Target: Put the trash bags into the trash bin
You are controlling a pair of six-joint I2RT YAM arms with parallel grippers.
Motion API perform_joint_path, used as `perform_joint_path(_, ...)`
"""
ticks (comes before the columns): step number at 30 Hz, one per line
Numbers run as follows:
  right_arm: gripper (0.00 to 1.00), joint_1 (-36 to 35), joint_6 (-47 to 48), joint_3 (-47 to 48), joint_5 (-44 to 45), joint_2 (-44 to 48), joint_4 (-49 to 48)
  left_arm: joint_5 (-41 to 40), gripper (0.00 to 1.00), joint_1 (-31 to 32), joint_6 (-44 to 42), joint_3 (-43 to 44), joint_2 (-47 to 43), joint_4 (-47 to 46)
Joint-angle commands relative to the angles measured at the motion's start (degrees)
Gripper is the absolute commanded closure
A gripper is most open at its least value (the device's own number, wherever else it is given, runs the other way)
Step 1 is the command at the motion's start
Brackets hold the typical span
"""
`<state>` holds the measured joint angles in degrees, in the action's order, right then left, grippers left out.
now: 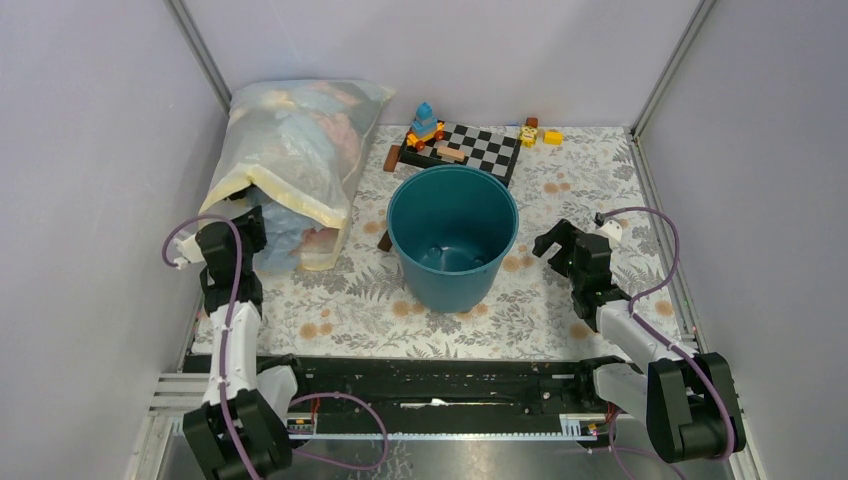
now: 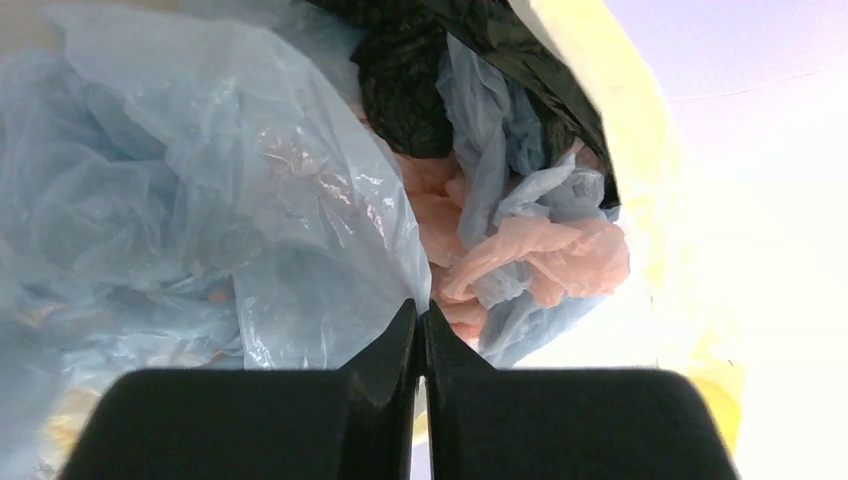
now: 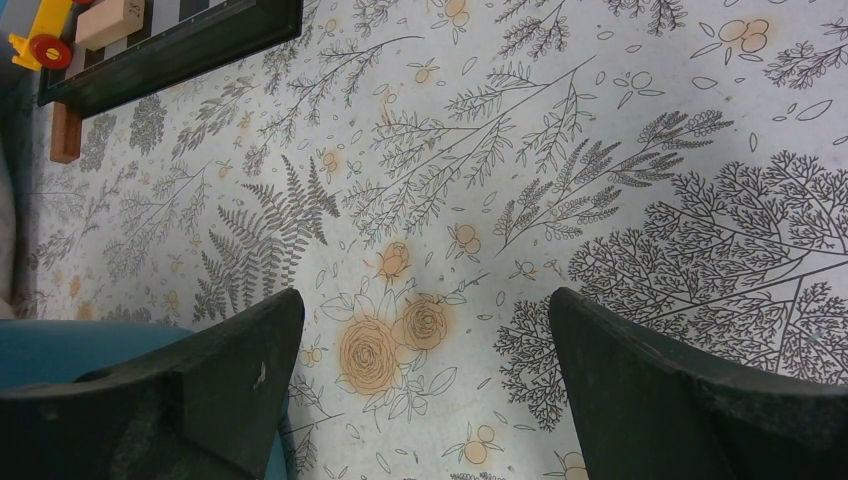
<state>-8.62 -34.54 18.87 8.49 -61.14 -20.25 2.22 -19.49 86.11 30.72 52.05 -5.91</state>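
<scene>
The right gripper (image 1: 556, 243) hung low over the fern-and-flower printed tablecloth (image 1: 340, 300), just right of the round dark teal plastic trash bin (image 1: 450, 285). Its fingers (image 3: 200, 380) were spread wide with nothing between them. It appeared parked there to wait, close enough to steady the bin or take over a bag.

Across the table, the left gripper (image 1: 245, 218) was pushed into the open mouth of the large cloudy plastic bag with yellow edging (image 1: 300, 140), which lay on its side at the far left. The left wrist camera showed its fingers (image 2: 395, 350) pressed together, tips meeting against the thin, crinkled pale blue film trash bag (image 2: 200, 200). Some of that film was caught between them. The blue bag still sat bunched inside the big bag's mouth, alongside crumpled pink film (image 2: 560, 250) and black film (image 2: 400, 80). It was well apart from the bin.

The bin stood upright at the table's centre, open and between the two arms, likely so either could reach its rim. Nothing of the blue film showed inside it, so the task looked barely started.

Beyond it, at the far edge, lay a black-and-white chequered board (image 1: 478, 148) carrying a stacked toy (image 1: 425, 125), with small yellow blocks (image 1: 552, 137) beside it.
</scene>
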Motion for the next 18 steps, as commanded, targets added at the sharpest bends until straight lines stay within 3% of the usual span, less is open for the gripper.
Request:
perform_joint_path(1, 0.00, -0.08, 0.61, 0.98, 1.22, 0.41, -1.86, -5.95, 0.97, -1.62, -7.01, 3.25, -4.11, 13.00)
perform_joint_path(5, 0.00, -0.03, 0.61, 1.07, 1.30, 0.55, -1.64, -9.50, 1.00, -1.65, -13.96, 5.27, -11.90, 18.92)
perform_joint_path(11, 0.00, -0.02, 0.68, 1.37, 0.49, -0.10, -1.64, -8.36, 1.00, -1.62, -21.71, 11.64, -19.22, 22.67)
perform_joint_path(15, 0.00, -0.08, 2.26, 1.29, -4.22, 0.05, -3.27, -3.00, 1.00, -1.61, -25.55, 17.21, -21.09, 22.63)
perform_joint_path(18, 0.00, -0.08, 2.83, 0.96, -7.37, 0.27, -4.59, 7.19, 1.00, -1.61, -25.88, 19.60, -21.06, 19.24)
